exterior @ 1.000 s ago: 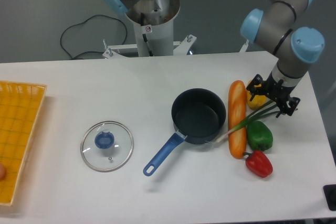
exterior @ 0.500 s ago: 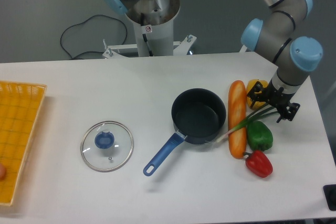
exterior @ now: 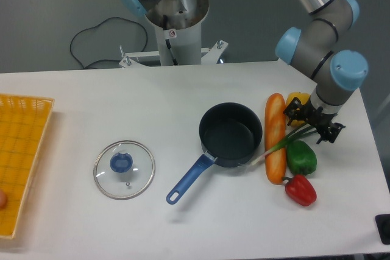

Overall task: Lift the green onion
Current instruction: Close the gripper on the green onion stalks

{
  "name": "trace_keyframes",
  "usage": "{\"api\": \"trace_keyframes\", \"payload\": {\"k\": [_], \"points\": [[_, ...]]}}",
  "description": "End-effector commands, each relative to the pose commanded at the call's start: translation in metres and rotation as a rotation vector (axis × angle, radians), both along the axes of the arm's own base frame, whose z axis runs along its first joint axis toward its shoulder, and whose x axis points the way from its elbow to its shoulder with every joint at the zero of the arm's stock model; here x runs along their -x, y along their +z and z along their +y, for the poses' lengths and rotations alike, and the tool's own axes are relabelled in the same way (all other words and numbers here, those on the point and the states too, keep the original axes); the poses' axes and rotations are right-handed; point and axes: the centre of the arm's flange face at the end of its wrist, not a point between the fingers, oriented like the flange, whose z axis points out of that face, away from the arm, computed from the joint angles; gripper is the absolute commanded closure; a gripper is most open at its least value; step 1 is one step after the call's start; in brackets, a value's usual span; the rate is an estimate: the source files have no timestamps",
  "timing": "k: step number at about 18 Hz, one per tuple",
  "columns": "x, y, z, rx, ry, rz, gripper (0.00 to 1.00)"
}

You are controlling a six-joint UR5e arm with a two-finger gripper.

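The green onion (exterior: 286,142), a thin stalk pale at its left end and splitting into dark leaves at the right, lies across the orange bread loaf beside a glossy green bell pepper (exterior: 301,157) on the white table (exterior: 183,89). The black pincer (exterior: 312,122) hovers over the leaves; it is wide open. The approach looks underway; descent and closing seem next.

The claw (exterior: 309,122) has lowered over the green onion (exterior: 292,139).
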Motion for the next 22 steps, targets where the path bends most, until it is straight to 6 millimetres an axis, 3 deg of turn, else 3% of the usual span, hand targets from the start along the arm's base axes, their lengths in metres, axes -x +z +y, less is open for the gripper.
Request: {"api": "trace_keyframes", "payload": {"k": [4,10,15,22], "points": [[0.0009,0.0000,-0.0018,-0.001,-0.008,0.000,0.06],[0.0015,-0.0013,-0.0016,0.000,-0.008,-0.001,0.31],[0.0015,-0.0013,-0.0018,0.001,-0.008,-0.001,0.39],[0.0037,-0.0008,-0.0017,0.004,-0.026,0.003,0.66]]}}
